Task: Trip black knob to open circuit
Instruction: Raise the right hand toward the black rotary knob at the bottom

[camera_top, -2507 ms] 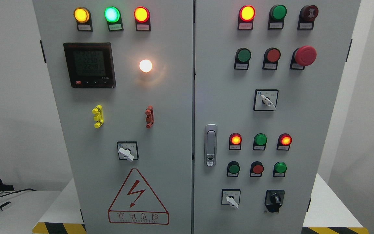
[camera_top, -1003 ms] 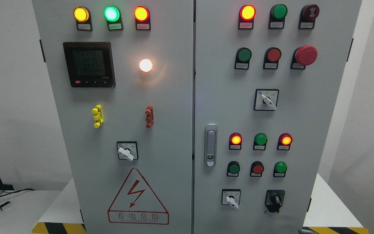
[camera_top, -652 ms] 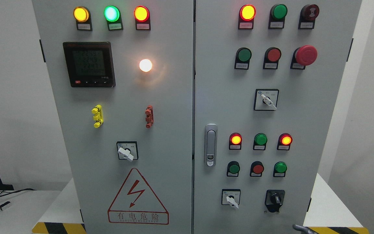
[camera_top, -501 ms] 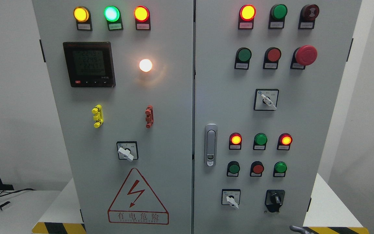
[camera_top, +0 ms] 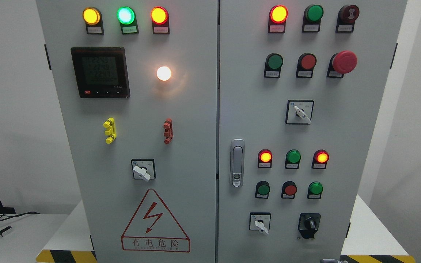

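The black knob [camera_top: 309, 223] sits on a black plate at the lower right of the grey cabinet's right door [camera_top: 356, 146], its grip standing roughly upright. A thin grey sliver of my right hand [camera_top: 329, 260] peeks in at the bottom edge, below and slightly right of the knob and well apart from it. Too little of it shows to judge its state. My left hand is out of view.
A white-handled selector [camera_top: 260, 223] sits left of the knob, under a row of green and red buttons [camera_top: 290, 189]. Lit lamps [camera_top: 265, 157], a red mushroom button [camera_top: 344, 61] and the door latch [camera_top: 236, 163] are higher up. Yellow-black striping [camera_top: 375, 258] marks the base.
A grey tip of my right hand came into view at the bottom edge about a second ago, drifted left and now shows lower. The knob and lamps are unchanged.
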Tool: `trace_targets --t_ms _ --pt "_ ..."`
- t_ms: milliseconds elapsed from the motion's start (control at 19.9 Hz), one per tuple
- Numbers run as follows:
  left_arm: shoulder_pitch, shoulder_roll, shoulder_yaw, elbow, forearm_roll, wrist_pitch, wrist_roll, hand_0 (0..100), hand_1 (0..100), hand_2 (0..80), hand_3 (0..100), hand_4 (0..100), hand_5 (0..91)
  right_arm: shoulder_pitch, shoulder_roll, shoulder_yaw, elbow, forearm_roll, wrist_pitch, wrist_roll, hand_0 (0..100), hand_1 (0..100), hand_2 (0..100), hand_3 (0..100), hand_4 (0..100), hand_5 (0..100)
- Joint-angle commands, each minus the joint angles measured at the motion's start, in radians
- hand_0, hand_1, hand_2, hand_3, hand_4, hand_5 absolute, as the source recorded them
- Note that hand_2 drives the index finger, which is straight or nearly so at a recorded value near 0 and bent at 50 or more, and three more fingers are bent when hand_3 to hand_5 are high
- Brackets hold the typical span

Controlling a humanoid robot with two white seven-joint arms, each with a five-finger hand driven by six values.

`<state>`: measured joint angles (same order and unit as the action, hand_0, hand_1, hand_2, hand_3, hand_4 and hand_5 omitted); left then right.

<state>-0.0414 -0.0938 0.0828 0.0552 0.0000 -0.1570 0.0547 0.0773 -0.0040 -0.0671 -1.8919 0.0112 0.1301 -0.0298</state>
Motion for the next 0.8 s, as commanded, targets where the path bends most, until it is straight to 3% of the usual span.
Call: trace_targets --t_ms 0,652,752 --pt "0.000 0.000 0.000 0.000 -0.031 0.001 0.000 12 39 0.0 0 0 0.0 -0.019 -0.008 0.006 0.019 0.029 0.002 -0.009 19 73 48 100 100 96" --pt "0.000 0.000 0.000 0.000 -0.031 0.001 0.000 12 39 0.0 0 0 0.0 -0.093 -0.007 -0.007 0.086 0.029 0.006 -0.012 22 72 46 100 100 97" --pt "0.000 0.000 0.000 0.000 -0.031 0.001 0.000 12 39 0.0 0 0 0.0 -0.105 0.007 -0.008 0.091 0.030 0.013 -0.013 22 72 45 100 100 97"
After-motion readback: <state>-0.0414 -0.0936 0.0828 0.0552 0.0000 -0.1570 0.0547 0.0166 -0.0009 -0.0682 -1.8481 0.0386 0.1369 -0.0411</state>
